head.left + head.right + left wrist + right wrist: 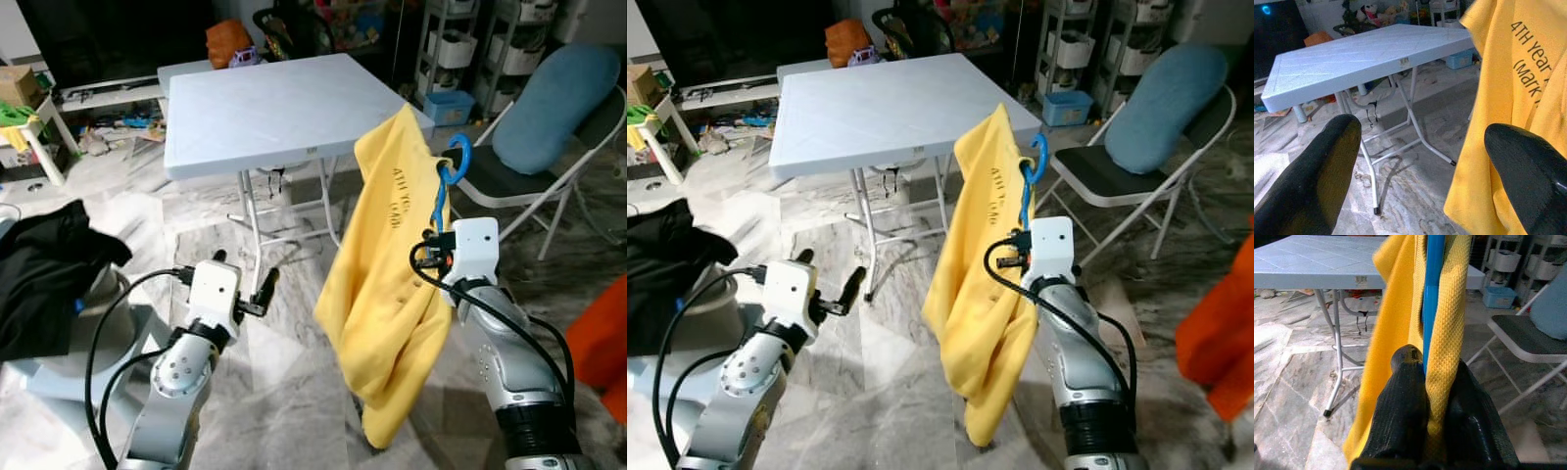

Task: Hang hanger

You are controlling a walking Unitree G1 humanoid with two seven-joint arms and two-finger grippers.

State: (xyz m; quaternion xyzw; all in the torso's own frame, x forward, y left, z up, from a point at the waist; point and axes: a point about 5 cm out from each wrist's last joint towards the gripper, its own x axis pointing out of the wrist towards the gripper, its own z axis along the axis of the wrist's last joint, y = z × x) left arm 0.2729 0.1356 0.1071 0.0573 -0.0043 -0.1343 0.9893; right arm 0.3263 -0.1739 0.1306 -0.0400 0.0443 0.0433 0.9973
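Observation:
A yellow shirt (387, 284) hangs on a blue hanger (452, 168), whose hook sticks up above the collar. My right gripper (1426, 382) is shut on the hanger's blue stem (1431, 293) and a fold of the shirt, holding both up in front of the white folding table (274, 108). My left gripper (1425, 147) is open and empty, low at the left near the table's legs, pointing toward the table. In the head view its black fingers (257, 290) point forward over the floor.
A folding chair (549, 166) with a blue cushion stands at the right. A dark garment (44, 264) lies on a grey seat at the left. An orange object (602, 343) sits at the far right. Shelves and toys line the back wall.

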